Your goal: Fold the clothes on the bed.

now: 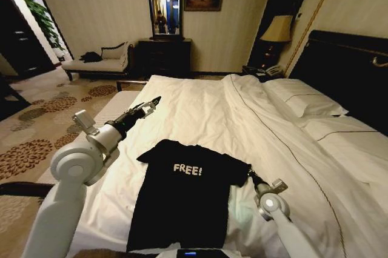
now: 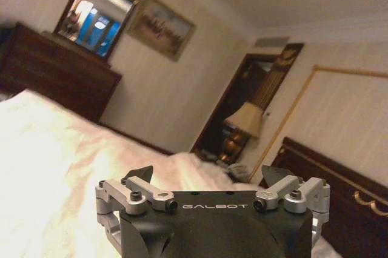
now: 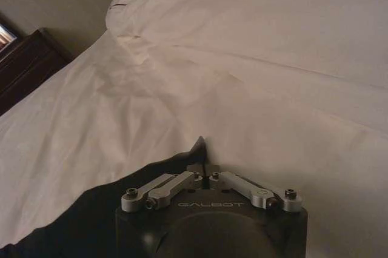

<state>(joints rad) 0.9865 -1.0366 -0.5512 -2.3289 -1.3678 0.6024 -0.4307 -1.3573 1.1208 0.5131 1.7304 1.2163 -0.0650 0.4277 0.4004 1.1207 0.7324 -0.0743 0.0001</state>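
Observation:
The clothes are one black T-shirt [image 1: 185,194] with white "FREE!" lettering. It lies flat, chest up, near the front edge of the bed [image 1: 200,106]. My right gripper [image 1: 250,175] is low at the shirt's right sleeve. In the right wrist view, the right gripper [image 3: 204,172] is shut, pinching the sleeve tip of the black cloth [image 3: 91,215] against the white duvet [image 3: 242,58]. My left gripper [image 1: 153,101] hovers above the duvet, up and left of the shirt and clear of it. In the left wrist view, the left gripper [image 2: 209,176] is open and holds nothing.
White pillows [image 1: 306,100] and a dark headboard [image 1: 345,58] lie to the right. A lamp [image 1: 277,29] stands in the far corner. A dark dresser [image 1: 163,57] with a mirror is at the back wall. A pale chaise [image 1: 100,61] is back left, with a padded bench [image 1: 103,112] beside the bed.

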